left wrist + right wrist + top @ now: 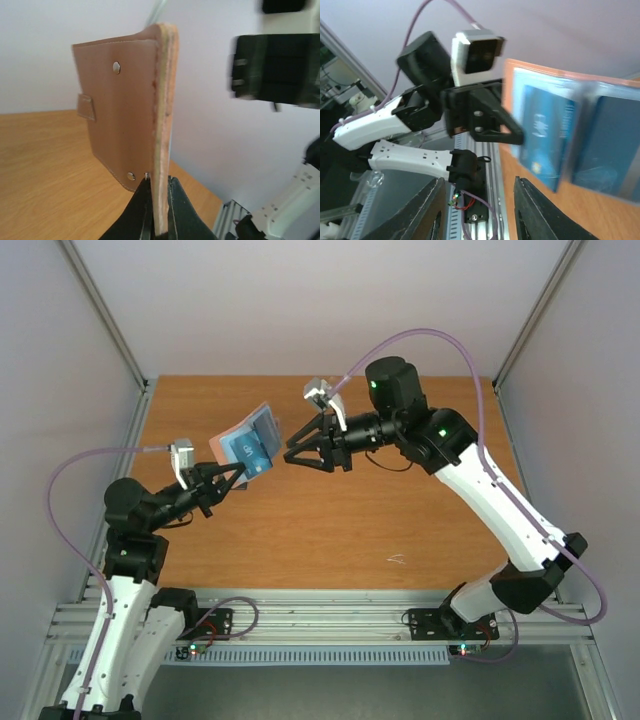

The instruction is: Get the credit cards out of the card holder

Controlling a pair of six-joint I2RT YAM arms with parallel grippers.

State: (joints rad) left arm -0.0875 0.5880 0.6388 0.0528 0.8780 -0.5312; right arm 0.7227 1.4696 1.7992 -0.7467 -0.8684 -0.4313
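At centre left of the top view, the left gripper (238,475) is clamped on the bottom edge of the open card holder (262,425), held up off the table (350,540). A blue card (250,450) shows inside. Beyond it, the right gripper (292,455) has its jaws apart, just beside the holder.

- Card holder (120,110): matt, leather-like taupe outside with pale stitching and a raw, layered edge.
- Studs (116,67): shiny metal.
- Holder's light blue inside: smooth, faintly glossy.
- Desk (380,530): smooth wood-grain, low sheen.
- Left gripper (160,184) jaws: matt black plastic.
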